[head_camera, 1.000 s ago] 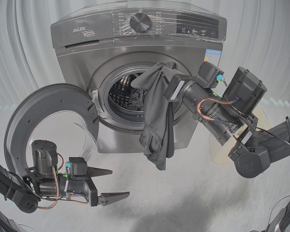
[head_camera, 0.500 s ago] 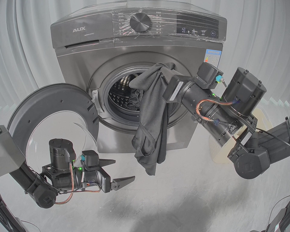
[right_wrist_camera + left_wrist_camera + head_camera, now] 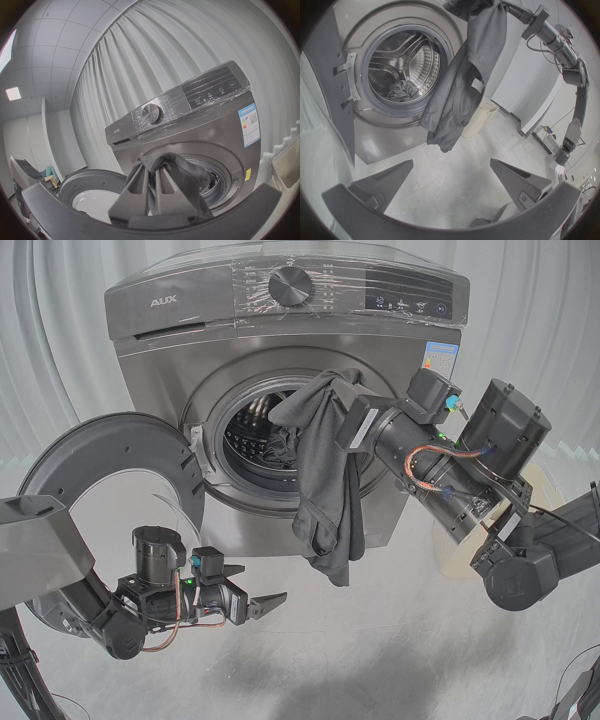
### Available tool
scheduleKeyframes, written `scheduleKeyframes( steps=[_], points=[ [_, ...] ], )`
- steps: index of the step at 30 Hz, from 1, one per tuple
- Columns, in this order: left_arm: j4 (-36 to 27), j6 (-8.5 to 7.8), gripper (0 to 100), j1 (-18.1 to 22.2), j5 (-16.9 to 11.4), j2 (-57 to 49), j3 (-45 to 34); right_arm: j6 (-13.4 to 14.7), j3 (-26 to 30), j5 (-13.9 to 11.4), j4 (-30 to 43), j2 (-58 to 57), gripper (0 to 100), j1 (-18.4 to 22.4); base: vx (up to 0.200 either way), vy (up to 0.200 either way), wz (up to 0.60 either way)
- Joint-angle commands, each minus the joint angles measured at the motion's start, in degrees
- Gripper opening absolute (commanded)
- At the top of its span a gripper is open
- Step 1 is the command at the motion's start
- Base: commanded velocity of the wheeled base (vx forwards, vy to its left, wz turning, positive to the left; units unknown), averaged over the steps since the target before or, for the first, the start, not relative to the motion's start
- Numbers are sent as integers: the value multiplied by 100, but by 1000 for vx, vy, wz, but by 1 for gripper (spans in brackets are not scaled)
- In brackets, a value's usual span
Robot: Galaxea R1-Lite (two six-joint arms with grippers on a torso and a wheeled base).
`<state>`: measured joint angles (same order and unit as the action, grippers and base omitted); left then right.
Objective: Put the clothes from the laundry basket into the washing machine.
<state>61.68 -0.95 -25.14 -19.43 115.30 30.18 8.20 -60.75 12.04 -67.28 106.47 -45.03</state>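
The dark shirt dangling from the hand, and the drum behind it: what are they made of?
Shirt: looks like a thin knit, perhaps synthetic; matte dark grey, fine mesh texture, hangs limp in soft folds.
Drum: apparently stainless steel; bright and mirror-like, with pressed ribs and rows of small holes.

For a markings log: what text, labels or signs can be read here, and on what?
On the washing machine, drawer panel: brand lettering, legible, left unquoted.
Around the dial and on the touch panel: captions too small.
On the blue energy sticker: too small.
On the yellow sticker: blurred.
On the dark shirt, collar tag: too small.
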Motion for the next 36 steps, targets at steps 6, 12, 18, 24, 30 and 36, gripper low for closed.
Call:
scheduleKeyframes(
  steps=[6, 12, 18, 24, 30, 36],
  points=[
    [107, -2, 100, -18, -8, 792, 664, -3, 10, 17, -22, -4, 0, -67, 0, 0, 0],
    [177, -2, 100, -18, -149, 977, 866, -3, 10, 96, -22, 5, 0, -129, 0, 0, 0],
    [186, 25, 100, 26, -289, 1232, 1139, 6, 10, 114, -31, 5, 0, -225, 0, 0, 0],
    [327, 25, 100, 0, -280, 1434, 1306, 6, 10, 114, -40, 31, 0, -278, 0, 0, 0],
    [397, 25, 100, -53, -316, 1548, 1376, 6, 28, 114, -66, 31, 0, -287, 0, 0, 0],
    [555, 34, 100, -70, -307, 1768, 1534, 6, 28, 114, -66, 31, 0, -287, 0, 0, 0]
  ],
)
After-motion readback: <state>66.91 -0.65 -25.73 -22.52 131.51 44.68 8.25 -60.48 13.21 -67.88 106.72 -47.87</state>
